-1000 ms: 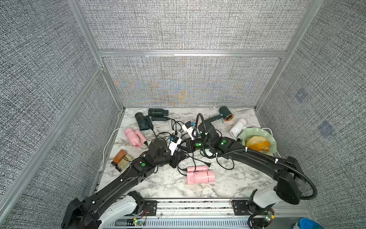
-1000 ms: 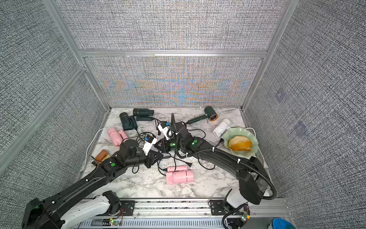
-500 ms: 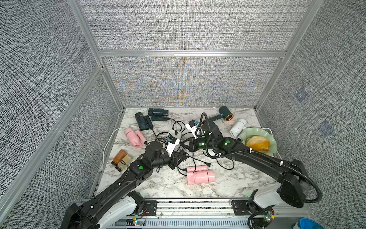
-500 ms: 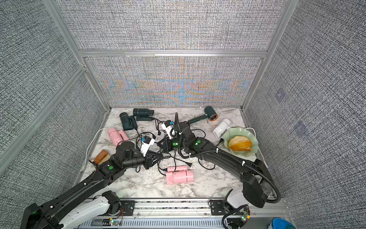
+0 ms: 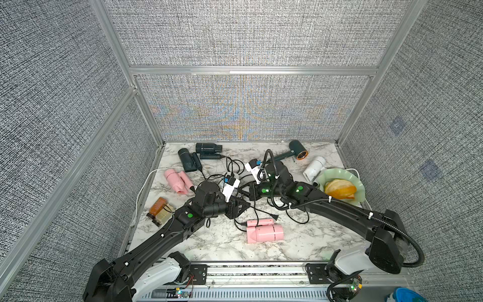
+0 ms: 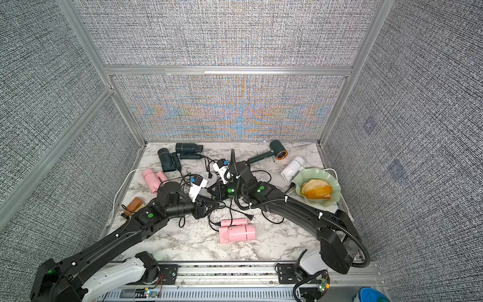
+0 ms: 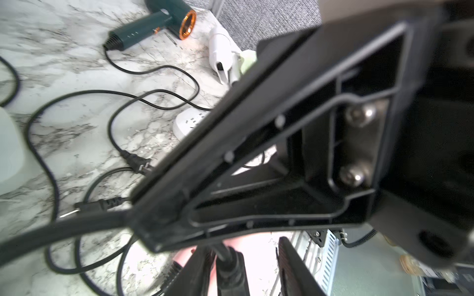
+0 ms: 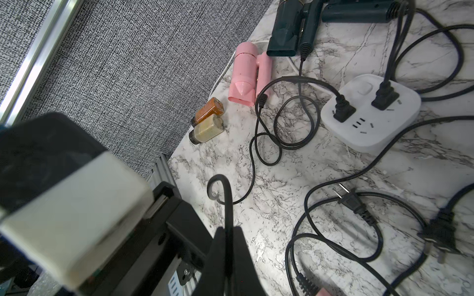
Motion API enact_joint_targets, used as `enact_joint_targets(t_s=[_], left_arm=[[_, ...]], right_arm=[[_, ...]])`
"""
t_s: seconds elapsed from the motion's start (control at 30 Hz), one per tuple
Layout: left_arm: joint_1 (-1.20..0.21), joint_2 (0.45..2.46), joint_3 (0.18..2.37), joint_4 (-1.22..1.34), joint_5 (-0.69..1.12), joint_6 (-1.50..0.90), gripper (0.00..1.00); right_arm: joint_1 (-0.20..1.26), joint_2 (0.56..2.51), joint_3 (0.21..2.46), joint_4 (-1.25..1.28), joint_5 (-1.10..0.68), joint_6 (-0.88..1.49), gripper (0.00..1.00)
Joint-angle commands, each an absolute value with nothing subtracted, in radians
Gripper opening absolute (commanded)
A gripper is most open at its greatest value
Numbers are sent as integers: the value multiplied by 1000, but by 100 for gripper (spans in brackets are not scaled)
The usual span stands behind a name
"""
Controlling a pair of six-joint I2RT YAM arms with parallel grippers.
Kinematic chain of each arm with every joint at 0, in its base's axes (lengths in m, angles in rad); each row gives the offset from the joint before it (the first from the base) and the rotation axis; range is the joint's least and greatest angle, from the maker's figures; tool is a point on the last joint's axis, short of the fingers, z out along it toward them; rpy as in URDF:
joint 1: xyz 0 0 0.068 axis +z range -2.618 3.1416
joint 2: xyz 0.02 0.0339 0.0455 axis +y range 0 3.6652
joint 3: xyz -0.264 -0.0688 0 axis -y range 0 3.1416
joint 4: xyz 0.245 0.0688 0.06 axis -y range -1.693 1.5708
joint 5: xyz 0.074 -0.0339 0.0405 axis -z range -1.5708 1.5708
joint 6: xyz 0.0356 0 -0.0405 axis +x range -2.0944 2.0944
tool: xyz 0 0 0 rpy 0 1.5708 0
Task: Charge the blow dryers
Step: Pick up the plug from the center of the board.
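My left gripper (image 7: 243, 256) is open, and a black plug (image 7: 230, 266) lies between its fingers against one of them. Its cord runs up behind my right gripper (image 5: 244, 190), which hangs just past the left gripper (image 5: 245, 204) at mid table. In the right wrist view the right gripper (image 8: 229, 230) is shut on a thin black cord (image 8: 227, 200). Below them lies a pink blow dryer (image 5: 265, 231). Another pink one (image 5: 176, 180) is at the left, two dark teal ones (image 5: 188, 159) (image 5: 207, 148) at the back left, and the green copper-ringed (image 5: 295, 151) and white (image 5: 315, 168) ones at the back right.
A white power strip (image 8: 369, 112) carries two black plugs; another strip (image 7: 189, 121) lies partly hidden. A loose plug (image 5: 273, 216) and tangled cords cover mid table. An amber bottle (image 5: 158, 206) lies at the left edge and a green plate (image 5: 332, 174) of orange slices at the right.
The left gripper's jaws have spread apart around the plug. The right gripper has stayed shut on its cord. Both arms have shifted only slightly.
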State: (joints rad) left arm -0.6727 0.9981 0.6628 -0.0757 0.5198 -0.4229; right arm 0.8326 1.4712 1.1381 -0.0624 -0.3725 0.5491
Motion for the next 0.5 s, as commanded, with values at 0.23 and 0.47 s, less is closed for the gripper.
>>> enact_joint_targets(t_s=[0.23, 0.47], left_arm=[[-672, 1035, 687, -78, 526, -444, 54], [-671, 1051, 696, -94, 508, -438, 47]], right_arm=[[839, 1483, 1159, -51, -344, 540, 8], [843, 1495, 1163, -54, -337, 538, 8]])
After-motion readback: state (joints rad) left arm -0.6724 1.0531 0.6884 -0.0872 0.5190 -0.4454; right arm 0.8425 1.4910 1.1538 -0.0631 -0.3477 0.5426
